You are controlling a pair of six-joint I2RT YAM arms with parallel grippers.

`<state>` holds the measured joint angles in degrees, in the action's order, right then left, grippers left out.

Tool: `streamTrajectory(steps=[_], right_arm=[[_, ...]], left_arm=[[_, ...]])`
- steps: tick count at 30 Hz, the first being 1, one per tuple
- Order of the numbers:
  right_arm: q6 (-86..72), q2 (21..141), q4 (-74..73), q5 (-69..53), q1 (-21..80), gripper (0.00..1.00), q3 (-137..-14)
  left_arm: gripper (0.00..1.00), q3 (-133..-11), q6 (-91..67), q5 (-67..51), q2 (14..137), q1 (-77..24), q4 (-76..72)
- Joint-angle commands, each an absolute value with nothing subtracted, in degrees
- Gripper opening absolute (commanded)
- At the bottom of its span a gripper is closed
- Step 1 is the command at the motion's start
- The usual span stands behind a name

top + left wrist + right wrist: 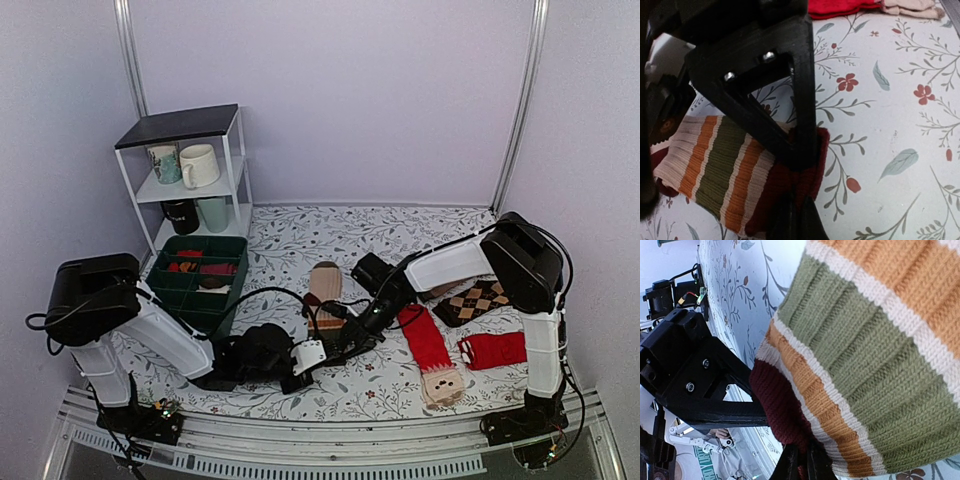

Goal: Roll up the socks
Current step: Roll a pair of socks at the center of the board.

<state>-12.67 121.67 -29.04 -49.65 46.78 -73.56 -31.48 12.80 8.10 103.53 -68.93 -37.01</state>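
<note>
Here, near the front of the floral table (pixel 400 395), the left claw (pixel 801 185) is clamped on the maroon cuff of the striped socks (pixel 725 170), the right claw (pixel 800 462) seemingly pinching that same cuff just beside it, while the tan toe end lies farther back.

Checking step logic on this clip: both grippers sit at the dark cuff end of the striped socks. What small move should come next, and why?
Probably lift the maroon cuff slightly and turn it over toward the toe to start the roll. Both the left gripper and right gripper pinch that cuff, while the striped socks lie flat, unrolled.
</note>
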Motion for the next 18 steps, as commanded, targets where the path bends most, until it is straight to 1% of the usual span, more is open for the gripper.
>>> streamTrajectory(steps=[1,5,7,10,11,12,15,18], right_arm=[[-13.04,123.32,-34.2,-42.64,46.9,0.06,-70.46],[-13.42,119.63,-26.99,-44.1,46.89,0.22,-69.53],[-13.7,116.27,-18.17,-43.93,46.89,0.27,-66.84],[-15.68,108.54,-0.66,-43.07,46.9,0.32,-59.88],[-16.35,105.71,6.37,-42.83,46.94,0.35,-56.53],[-16.74,103.36,12.47,-42.05,46.95,0.4,-53.24],[-14.84,97.43,26.0,-38.69,47.85,0.44,-45.2],[-6.38,94.82,29.95,-35.94,51.08,0.46,-40.79]], left_arm=[[0.0,-30.7,9.8,2.41,103.59,-68.66,-31.29],[0.0,-29.09,5.15,-2.74,102.18,-67.25,-32.61],[0.0,-28.6,3.02,-5.36,101.81,-66.52,-32.42],[0.0,-29.3,0.24,-7.7,101.89,-65.67,-29.56],[0.0,-29.86,-0.53,-8.65,102.06,-65.17,-28.13],[0.0,-30.34,-1.3,-10.51,102.35,-64.7,-26.79],[0.0,-31.55,-3.81,-14.31,103.35,-63.41,-23.93],[0.0,-31.4,-6.25,-16.56,104.53,-62.51,-23.22]])
